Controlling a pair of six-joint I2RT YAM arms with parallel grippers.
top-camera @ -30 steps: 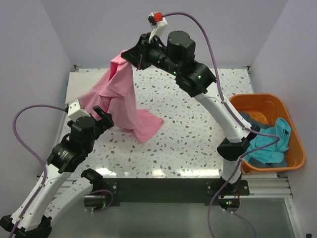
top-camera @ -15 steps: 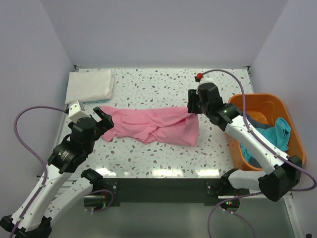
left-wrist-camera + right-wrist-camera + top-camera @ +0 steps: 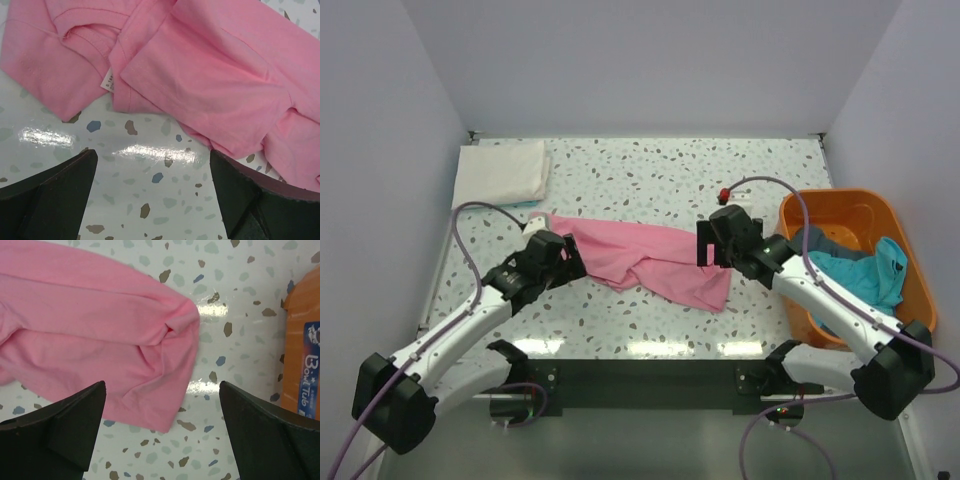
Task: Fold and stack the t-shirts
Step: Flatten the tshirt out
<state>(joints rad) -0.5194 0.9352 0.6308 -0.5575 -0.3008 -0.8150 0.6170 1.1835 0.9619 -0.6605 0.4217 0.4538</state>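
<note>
pink t-shirt [image 3: 642, 262]: lies crumpled and unfolded on the bench [image 3: 650, 170], stretched left to right across the middle, between the two pincers
pink t-shirt, detail: the left wrist view shows the collar and a small white neck label; the cloth is bunched in overlapping folds
left pincer [image 3: 152, 155]: wide, holds nothing; low at the shirt's left end, with only bare speckled bench between the fingers and the pink hem just ahead of them
right pincer [image 3: 162, 387]: wide, holds nothing; sits over the shirt's right end, the rounded pink fold lying flat on the bench ahead of and between the fingers
contact: cannot tell whether either pincer touches the cloth
white t-shirt [image 3: 500, 172]: folded flat, far-left corner of the bench, well apart from the pink one
teal t-shirt [image 3: 868, 282]: loose heap inside the basket [image 3: 850, 203]
grey t-shirt [image 3: 817, 241]: in the same basket, on the left side beside the teal one, mostly hidden
basket: orange plastic, at the right edge of the bench, just beside the right arm
</note>
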